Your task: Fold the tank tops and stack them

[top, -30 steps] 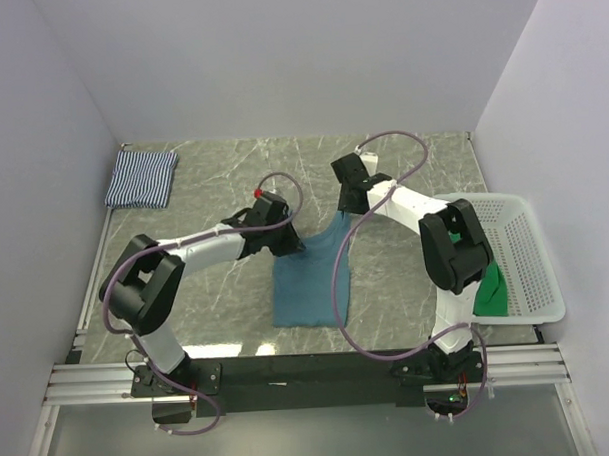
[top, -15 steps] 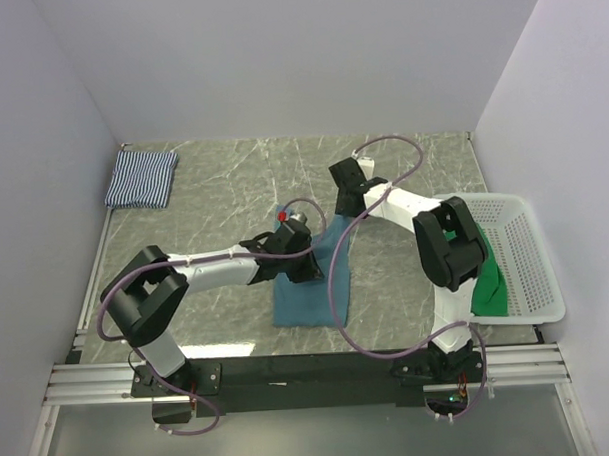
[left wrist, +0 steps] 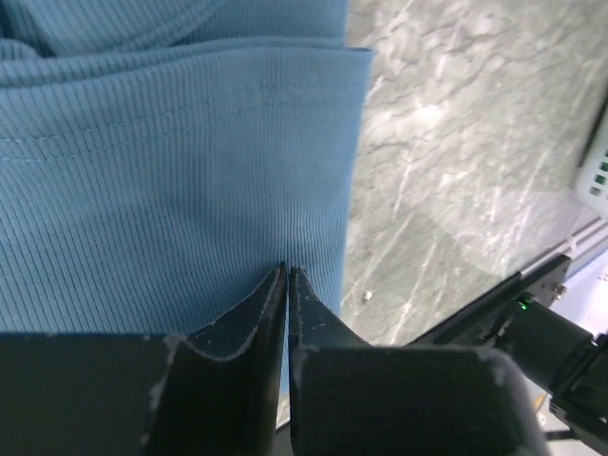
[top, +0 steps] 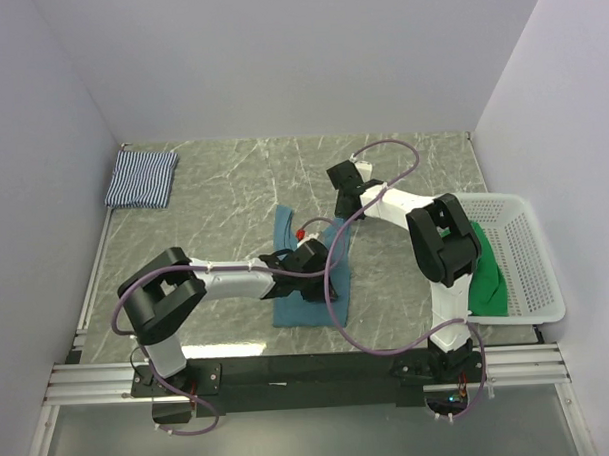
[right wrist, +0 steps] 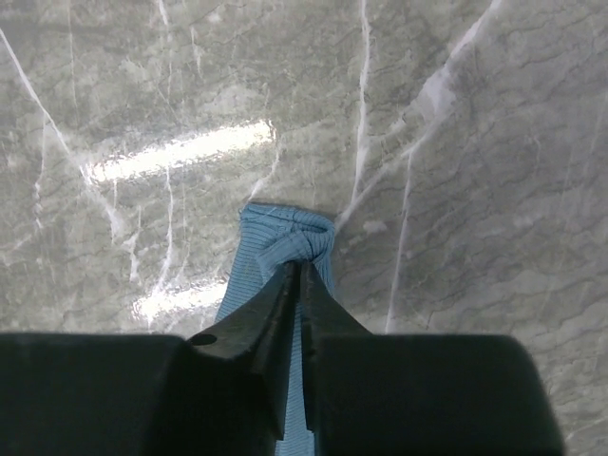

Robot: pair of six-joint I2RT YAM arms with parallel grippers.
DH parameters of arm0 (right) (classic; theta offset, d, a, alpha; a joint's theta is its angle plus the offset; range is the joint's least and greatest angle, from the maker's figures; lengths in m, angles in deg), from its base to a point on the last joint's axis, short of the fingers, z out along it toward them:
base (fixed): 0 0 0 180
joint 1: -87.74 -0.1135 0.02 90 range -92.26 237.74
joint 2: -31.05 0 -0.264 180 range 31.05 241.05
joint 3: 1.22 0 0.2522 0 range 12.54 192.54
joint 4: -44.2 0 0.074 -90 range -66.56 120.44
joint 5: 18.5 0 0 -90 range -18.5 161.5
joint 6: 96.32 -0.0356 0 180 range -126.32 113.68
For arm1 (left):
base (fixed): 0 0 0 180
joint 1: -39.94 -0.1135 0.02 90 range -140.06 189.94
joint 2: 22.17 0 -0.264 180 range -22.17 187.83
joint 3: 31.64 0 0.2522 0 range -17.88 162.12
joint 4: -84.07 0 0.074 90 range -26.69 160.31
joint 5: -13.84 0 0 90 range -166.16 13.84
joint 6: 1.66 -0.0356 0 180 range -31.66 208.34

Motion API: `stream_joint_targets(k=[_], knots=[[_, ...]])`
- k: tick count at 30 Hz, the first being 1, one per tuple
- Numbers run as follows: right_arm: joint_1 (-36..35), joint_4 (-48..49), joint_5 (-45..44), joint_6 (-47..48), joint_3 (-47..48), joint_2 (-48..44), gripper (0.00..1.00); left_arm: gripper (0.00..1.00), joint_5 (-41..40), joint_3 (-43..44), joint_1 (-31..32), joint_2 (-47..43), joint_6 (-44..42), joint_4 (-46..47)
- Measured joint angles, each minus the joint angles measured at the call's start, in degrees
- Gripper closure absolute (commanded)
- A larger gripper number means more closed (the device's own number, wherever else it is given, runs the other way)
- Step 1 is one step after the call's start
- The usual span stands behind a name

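Left gripper (left wrist: 287,271) swung nearer, jaws shut and sliding over teal tank top (left wrist: 171,171) to smooth it. Right gripper (right wrist: 296,271) has clamped the bunched strap (right wrist: 285,242) between its tips (an anchor).

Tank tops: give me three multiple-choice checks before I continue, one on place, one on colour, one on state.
1. Where does the striped top lie?
A. far left corner of the table
B. near right corner
C. draped over an arm
2. What colour is the top in the basket?
A. teal
B. striped
C. green
3. How are the right fingers?
A. wide open
B. shut on the teal top
C. shut on nothing
Key: 1 A, it sits folded by the far left wall; 2 C, the green top lies inside it; 3 B, they pinch a bunched bit of it.
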Motion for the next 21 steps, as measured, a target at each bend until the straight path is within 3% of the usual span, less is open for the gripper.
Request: stream_joint_targets(k=[4, 15, 19, 21], knots=[[0.0, 0.0, -0.1, 0.0, 0.1, 0.0, 1.0, 0.9, -0.6, 0.0, 0.8, 1.2, 0.5, -0.1], [-1.0, -2.1, -2.2, 0.2, 2.7, 0.0, 1.0, 0.91, -1.5, 0.0, 1.6, 1.7, 1.4, 0.1], [-1.7, -2.2, -2.7, 0.2, 3.1, 0.0, 0.75, 0.91, -1.5, 0.0, 1.8, 1.9, 1.6, 0.6], [-1.8, -2.5, -3.1, 0.2, 3.1, 0.0, 0.72, 0.91, -1.5, 0.0, 1.9, 2.0, 1.6, 0.7]])
